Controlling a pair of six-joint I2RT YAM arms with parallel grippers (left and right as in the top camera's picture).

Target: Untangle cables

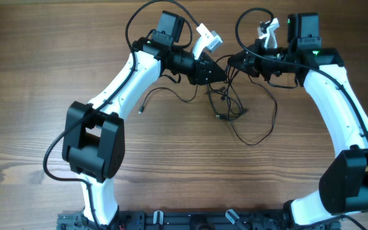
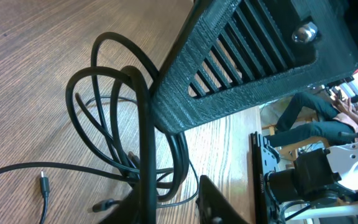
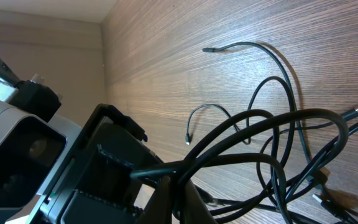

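Overhead, the thin, limp, featherlight cables [image 1: 225, 102] tangle in the frame's upper centre, clamped in the right gripper [image 1: 231, 62], while the left gripper [image 1: 225, 71] seems slightly apart around strands; best gripped near a free plug end [image 1: 139, 112].

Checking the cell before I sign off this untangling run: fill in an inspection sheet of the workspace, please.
Surface: wood-grain table.
Job's things: thin black cables in one loose tangle mid-table, with plug ends sticking out.
Clutter: nothing seen.
Grippers: right gripper shut on cables; left gripper beside it over the tangle, grip unclear.
Cables: thick arm wires loop above both wrists.
Surroundings: seated person beyond the table edge.
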